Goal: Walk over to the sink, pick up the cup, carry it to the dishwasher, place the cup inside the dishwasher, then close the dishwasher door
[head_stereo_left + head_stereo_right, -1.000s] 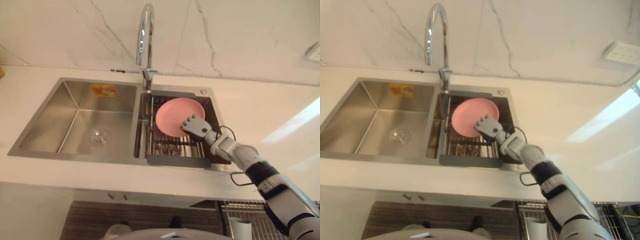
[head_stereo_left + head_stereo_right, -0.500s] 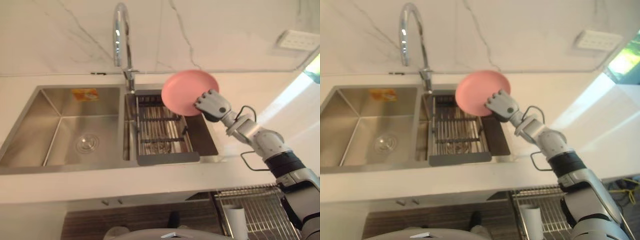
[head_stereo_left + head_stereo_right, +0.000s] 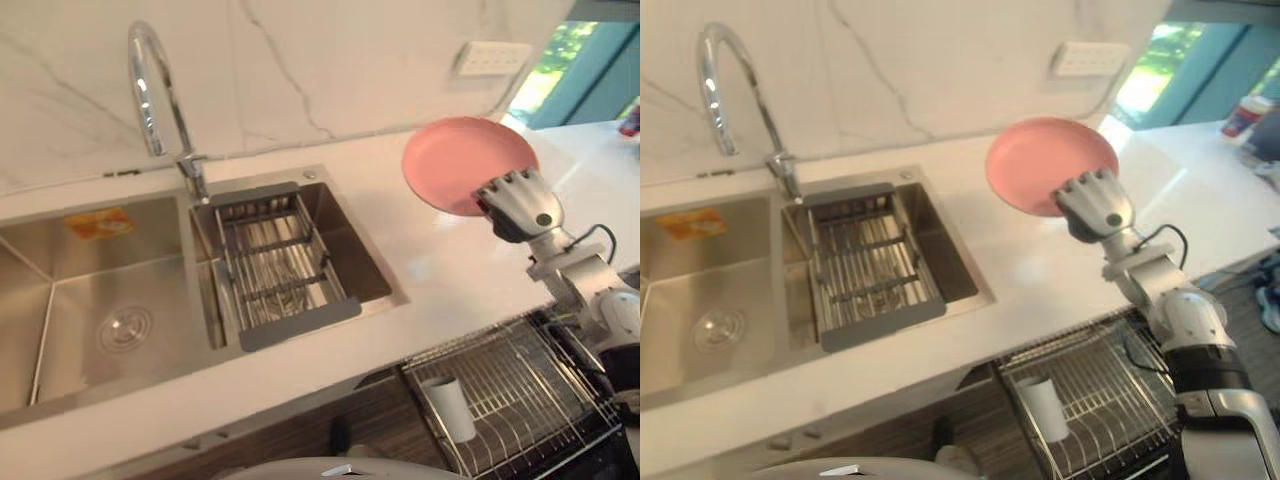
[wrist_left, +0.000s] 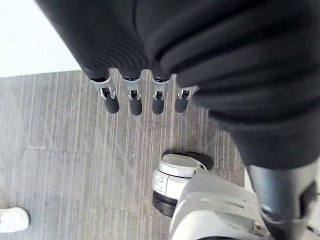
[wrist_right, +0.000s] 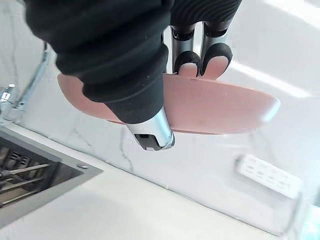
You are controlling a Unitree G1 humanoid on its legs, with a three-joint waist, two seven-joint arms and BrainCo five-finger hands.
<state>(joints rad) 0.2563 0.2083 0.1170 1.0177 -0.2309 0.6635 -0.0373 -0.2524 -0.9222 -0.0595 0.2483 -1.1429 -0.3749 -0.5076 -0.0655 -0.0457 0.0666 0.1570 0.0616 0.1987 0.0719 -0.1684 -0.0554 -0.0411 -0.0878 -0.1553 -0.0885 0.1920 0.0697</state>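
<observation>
Lifted out of the drain basket (image 3: 275, 262) where it lay a second ago, the pink plate (image 3: 455, 160) now rides in your robot's right hand (image 3: 518, 205), up over the white countertop (image 3: 440, 275) to the right of the sink (image 3: 60, 300). Your camera has swung right as well, so the faucet (image 3: 150, 80) and both basins sit further left than before. In the right wrist view you can see the dark-tipped fingers (image 5: 200, 60) curled over the plate's rim on one face and the thumb (image 5: 150, 134) pressed against the other, a firm pinch with the plate held nearly edge-on. A wall outlet (image 3: 488, 57) shows on the marble behind it.

What you are carrying is a plate. The one cup (image 3: 446, 407), white, sits in the wire dishwasher rack (image 3: 520, 385) drawn out below the counter's edge, near its left side, well apart from either hand.

Your left hand (image 4: 135, 97) hangs over the grey wood-grain floor (image 4: 75, 165), fingers straight and relaxed, holding nothing. A person's white shoe (image 4: 11, 220) shows at the floor's edge.
</observation>
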